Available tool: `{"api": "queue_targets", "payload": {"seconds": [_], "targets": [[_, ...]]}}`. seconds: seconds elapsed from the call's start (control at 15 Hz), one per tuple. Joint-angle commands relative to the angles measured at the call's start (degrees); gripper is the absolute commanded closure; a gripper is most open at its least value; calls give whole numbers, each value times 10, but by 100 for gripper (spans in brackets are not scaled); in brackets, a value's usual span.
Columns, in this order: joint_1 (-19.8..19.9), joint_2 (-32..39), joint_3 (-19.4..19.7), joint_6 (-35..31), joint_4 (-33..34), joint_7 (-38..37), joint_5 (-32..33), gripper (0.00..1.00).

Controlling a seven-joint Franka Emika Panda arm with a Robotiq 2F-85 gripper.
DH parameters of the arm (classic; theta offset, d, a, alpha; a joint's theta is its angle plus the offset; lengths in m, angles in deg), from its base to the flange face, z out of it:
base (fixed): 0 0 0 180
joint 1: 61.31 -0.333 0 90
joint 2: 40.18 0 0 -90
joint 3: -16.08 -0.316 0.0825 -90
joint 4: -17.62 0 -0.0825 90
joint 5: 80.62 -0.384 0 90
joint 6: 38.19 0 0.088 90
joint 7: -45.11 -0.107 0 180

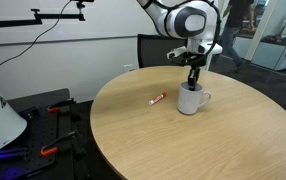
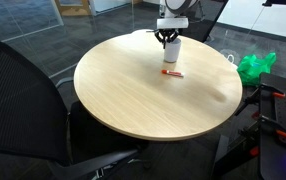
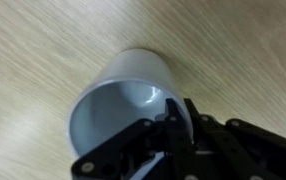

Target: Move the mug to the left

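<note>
One round wooden table (image 1: 133, 135) holds all. The white mug (image 1: 190, 100) stands upright toward its far side, with the gripper (image 1: 193, 82) directly above. Its fingers (image 3: 164, 136) are clenched on the rim, one inside and one outside. A red-and-white marker (image 1: 157, 98) lies just left, apart.

This looks like an office doubling as a robotics lab. A round wooden bench (image 1: 233, 140) stands among black mesh office chairs (image 2: 23, 100), with glass-walled rooms (image 1: 273, 40) behind. A black boom arm (image 1: 33, 20) trailing cables runs along the white wall, and red-handled clamps (image 1: 51, 110) lie on dark equipment beside the bench.
</note>
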Motion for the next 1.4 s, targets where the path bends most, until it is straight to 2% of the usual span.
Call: {"api": "queue_targets", "payload": {"seconds": [0.0,0.27,0.67,0.73,0.8,0.87,1.0,1.13,1.2,1.33], "targets": [[-15,20,-1,34,51,28,-1,97],[-32,31,2,40,71,33,4,97],[-54,16,19,26,50,14,18,84],[-57,10,23,20,41,12,22,76],[-61,5,26,18,36,9,27,76],[-65,-2,30,13,27,7,32,70],[-71,-16,35,13,14,5,38,69],[-77,-30,38,15,1,6,44,56],[-81,-38,41,14,-8,5,47,43],[-88,-58,45,8,-32,1,58,23]]}}
